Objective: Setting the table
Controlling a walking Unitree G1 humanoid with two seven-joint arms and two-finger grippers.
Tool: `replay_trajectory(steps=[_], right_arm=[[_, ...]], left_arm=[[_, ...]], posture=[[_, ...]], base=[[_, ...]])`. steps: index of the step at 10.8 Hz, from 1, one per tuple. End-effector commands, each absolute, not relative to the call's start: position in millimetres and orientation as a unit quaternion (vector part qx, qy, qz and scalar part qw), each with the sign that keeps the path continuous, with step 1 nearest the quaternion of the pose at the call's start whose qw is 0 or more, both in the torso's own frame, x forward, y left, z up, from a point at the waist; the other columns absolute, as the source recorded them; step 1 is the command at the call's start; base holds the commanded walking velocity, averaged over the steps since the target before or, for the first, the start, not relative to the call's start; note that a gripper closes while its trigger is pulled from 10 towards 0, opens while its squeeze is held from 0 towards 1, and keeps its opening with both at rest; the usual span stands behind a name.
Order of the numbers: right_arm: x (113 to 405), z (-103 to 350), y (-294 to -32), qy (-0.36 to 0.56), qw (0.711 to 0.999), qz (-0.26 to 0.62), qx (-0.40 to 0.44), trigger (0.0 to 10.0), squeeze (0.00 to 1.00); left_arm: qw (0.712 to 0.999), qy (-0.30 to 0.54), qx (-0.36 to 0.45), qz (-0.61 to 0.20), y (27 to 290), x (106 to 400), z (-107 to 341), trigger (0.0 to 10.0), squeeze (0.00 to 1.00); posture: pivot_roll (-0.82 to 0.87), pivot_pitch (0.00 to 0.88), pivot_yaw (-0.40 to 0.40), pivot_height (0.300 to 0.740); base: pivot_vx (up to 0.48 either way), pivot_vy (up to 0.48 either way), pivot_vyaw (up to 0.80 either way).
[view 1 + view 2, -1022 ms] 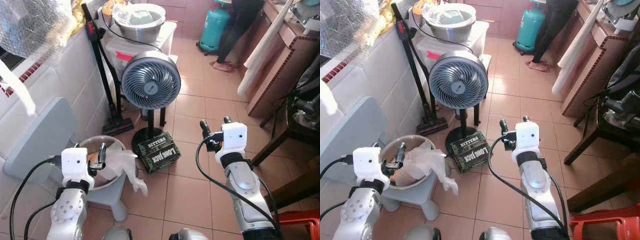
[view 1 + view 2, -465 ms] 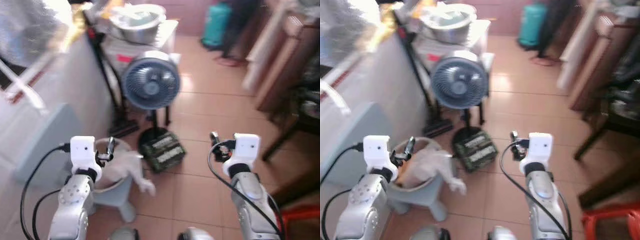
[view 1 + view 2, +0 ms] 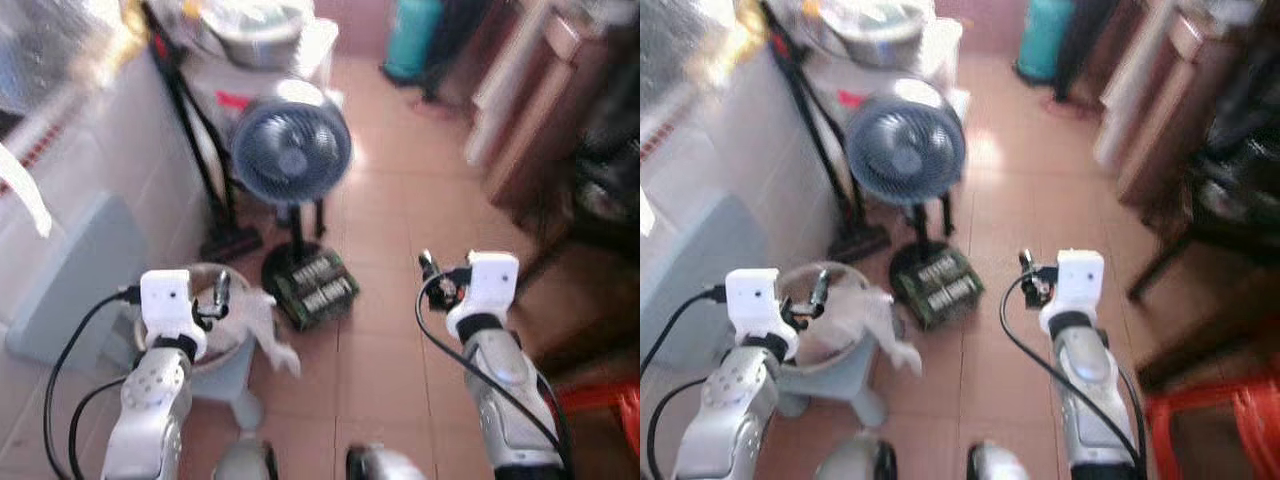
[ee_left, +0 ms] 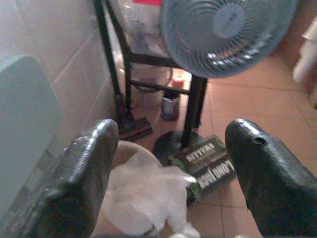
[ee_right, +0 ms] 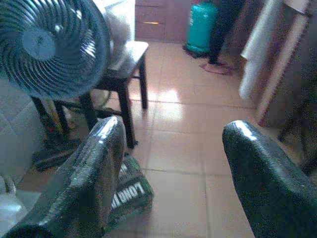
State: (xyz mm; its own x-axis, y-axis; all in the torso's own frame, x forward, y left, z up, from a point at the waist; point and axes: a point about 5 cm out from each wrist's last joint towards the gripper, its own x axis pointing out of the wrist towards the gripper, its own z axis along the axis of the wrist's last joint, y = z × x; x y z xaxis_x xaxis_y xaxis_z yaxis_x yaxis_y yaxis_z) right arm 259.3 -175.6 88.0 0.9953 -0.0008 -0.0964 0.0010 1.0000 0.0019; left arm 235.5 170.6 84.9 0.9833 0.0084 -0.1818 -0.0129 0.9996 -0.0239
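Note:
No tableware can be made out in the blurred eye views. My left gripper [image 3: 216,296] is held out low at the left, open with nothing between its fingers [image 4: 91,163], above a pale basin [image 3: 205,330] holding a crumpled white bag [image 4: 143,196]. On the other side my right gripper [image 3: 433,276] hovers over bare floor tiles, open and empty, its fingers [image 5: 94,163] wide apart.
A standing fan [image 3: 290,152] and a green box [image 3: 318,285] sit ahead on the floor. Behind them is a clear-white plastic storage box with a metal bowl [image 3: 255,30]. A teal gas cylinder [image 3: 412,30] and a person's legs [image 5: 223,29] are at the back. Dark wooden furniture [image 3: 520,130] and a red stool [image 3: 600,400] line the right.
The whole picture has shifted and blurred, so the camera has moved. Both arms keep about the same pose, grippers still open and empty.

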Motion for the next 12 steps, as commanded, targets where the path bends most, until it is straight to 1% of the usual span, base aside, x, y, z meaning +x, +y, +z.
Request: replay_trajectory(steps=[1,5,7,12], right_arm=[[257.8,84.3,-177.1,0.058,0.998,-0.005,0.002,10.0,0.0],[255.9,83.5,-178.6,0.059,0.998,-0.01,-0.001,10.0,0.0],[255.9,84.1,-179.6,0.058,0.998,-0.013,-0.004,10.0,0.0],[259.2,88.7,-176.1,0.051,0.999,-0.011,-0.004,10.0,0.0]], left_arm=[[0.996,0.094,-0.009,0.003,171.6,234.0,85.5,10.0,0.0],[0.996,0.094,-0.01,-0.002,169.8,235.0,86.3,10.0,0.0],[0.995,0.099,-0.013,-0.002,168.9,235.2,85.9,10.0,0.0],[0.995,0.1,-0.01,-0.005,170.2,235.1,86.2,10.0,0.0]], posture=[[-0.01,0.07,0.019,0.74],[-0.02,0.077,0.021,0.74],[-0.02,0.081,0.021,0.74],[-0.02,0.086,0.024,0.74]], base=[[-0.349,0.0,-0.8],[-0.317,0.0,-0.8],[-0.264,0.0,0.0],[-0.283,0.299,-0.8]])
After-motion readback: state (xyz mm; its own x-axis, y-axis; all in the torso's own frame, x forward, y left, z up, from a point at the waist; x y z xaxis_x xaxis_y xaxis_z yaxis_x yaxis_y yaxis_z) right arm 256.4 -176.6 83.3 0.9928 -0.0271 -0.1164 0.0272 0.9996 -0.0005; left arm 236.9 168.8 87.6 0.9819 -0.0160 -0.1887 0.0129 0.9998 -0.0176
